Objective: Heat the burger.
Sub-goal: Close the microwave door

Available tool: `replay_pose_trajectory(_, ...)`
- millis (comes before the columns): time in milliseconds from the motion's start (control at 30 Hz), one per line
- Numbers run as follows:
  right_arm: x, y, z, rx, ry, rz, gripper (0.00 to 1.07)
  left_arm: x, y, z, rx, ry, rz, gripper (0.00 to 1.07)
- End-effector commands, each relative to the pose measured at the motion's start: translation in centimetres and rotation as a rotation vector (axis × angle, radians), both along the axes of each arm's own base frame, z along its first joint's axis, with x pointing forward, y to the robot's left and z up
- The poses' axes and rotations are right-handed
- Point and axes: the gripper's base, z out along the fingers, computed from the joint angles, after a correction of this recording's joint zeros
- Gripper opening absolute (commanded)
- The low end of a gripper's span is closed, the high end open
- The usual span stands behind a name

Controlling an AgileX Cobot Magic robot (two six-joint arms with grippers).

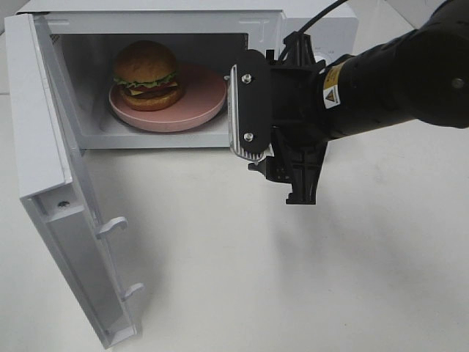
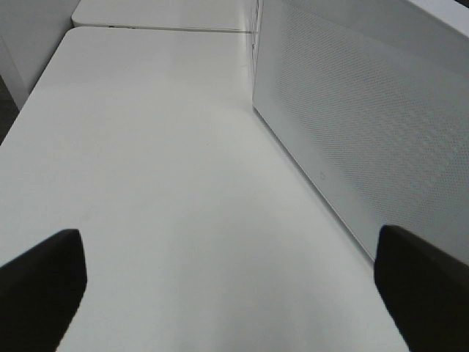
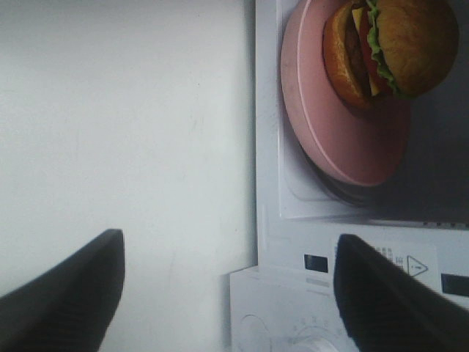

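- burger (image 1: 146, 73) already sits in the microwave (image 1: 161, 16), up-left of the right gripper (image 3: 227, 290), whose jaws are wide and empty
- open door (image 1: 51, 183) is nearer the left gripper (image 2: 231, 286), also wide, empty

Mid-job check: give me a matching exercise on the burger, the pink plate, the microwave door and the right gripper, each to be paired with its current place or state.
Things:
1. burger
2. pink plate
3. microwave door
4. right gripper

Places or states:
A. swung wide open
B. jaws apart, empty, outside the microwave
C. on top of the pink plate
D. inside the microwave, under the burger

Pairs: 1-C; 2-D; 3-A; 4-B
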Motion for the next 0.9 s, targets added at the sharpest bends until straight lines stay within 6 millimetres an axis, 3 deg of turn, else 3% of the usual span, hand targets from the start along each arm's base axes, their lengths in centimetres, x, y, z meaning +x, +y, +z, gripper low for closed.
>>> replay_pose_trajectory(33,-1.1,-1.0,0.5,0.062,0.036,-0.073,0.76,-0.2,0.0,0.1,-0.001,-0.028,0.003,1.00)
replay_pose_trajectory(233,-2.9,-2.5,0.9,0.125,0.128,-0.203,0.76,-0.2,0.0,0.1,-0.001,-0.028,0.003,1.00)
replay_pose_trajectory(300,-4.1,-3.7,1.5,0.148,0.232,-0.344,0.76,-0.2,0.0,0.1,-0.001,-0.028,0.003,1.00)
replay_pose_trajectory(400,-4.5,-4.1,1.6,0.147,0.256,-0.377,0.76,-0.2,0.0,0.1,-0.001,-0.028,0.003,1.00)
replay_pose_trajectory(467,-5.6,-5.2,2.2,0.162,0.344,-0.518,0.76,-0.2,0.0,0.1,-0.001,-0.028,0.003,1.00)
replay_pose_trajectory(667,-7.5,-6.7,3.3,0.210,0.449,-0.713,0.76,-0.2,0.0,0.1,-0.001,-0.028,0.003,1.00)
replay_pose_trajectory(767,-7.9,-7.0,3.5,0.217,0.470,-0.739,0.76,-0.2,0.0,0.1,-0.001,-0.028,0.003,1.00)
replay_pose_trajectory(900,-9.9,-8.3,4.7,0.210,0.528,-0.795,0.76,-0.2,0.0,0.1,-0.001,-0.028,0.003,1.00)
